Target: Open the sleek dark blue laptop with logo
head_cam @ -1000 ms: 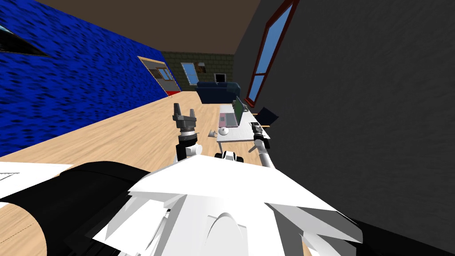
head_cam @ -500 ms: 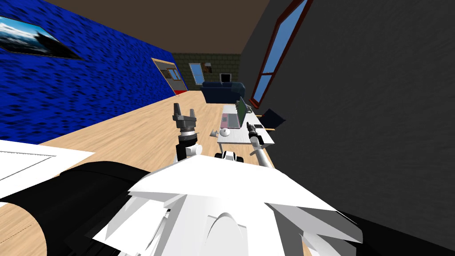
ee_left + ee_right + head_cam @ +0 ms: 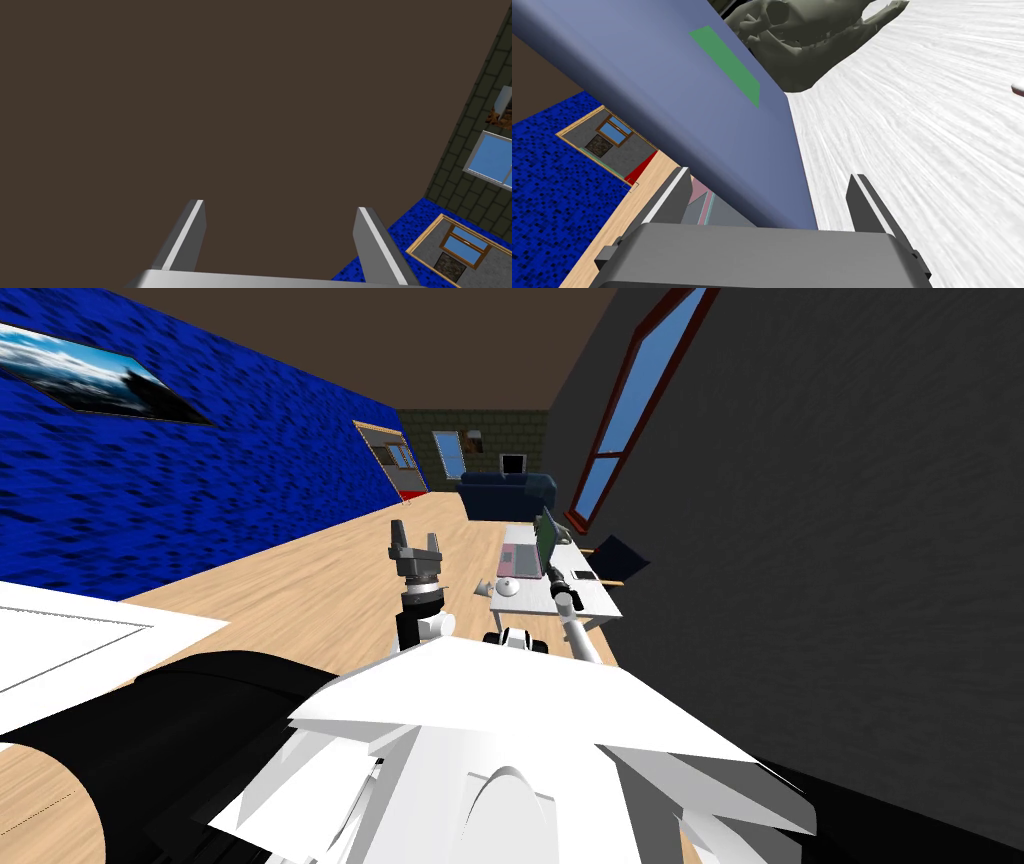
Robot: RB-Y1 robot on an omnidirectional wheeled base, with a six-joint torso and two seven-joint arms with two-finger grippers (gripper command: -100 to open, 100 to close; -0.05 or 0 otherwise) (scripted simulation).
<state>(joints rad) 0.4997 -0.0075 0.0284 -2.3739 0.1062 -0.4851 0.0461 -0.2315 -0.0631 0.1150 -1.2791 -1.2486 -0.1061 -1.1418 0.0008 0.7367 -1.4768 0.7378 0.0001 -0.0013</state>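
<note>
Blue wall (image 3: 200, 478), wood floor (image 3: 320, 578), navy sofa (image 3: 505, 493)

The left gripper (image 3: 414, 536) points up with its fingers wide apart. The right arm reaches forward, and the right gripper (image 3: 769, 175) is spread too.

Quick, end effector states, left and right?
Left end effector: open, holding nothing.
Right end effector: open, laptop lid edge between its fingers, not clamped.

white table (image 3: 528, 598): laptop (image 3: 522, 558), skull (image 3: 802, 45)
</note>
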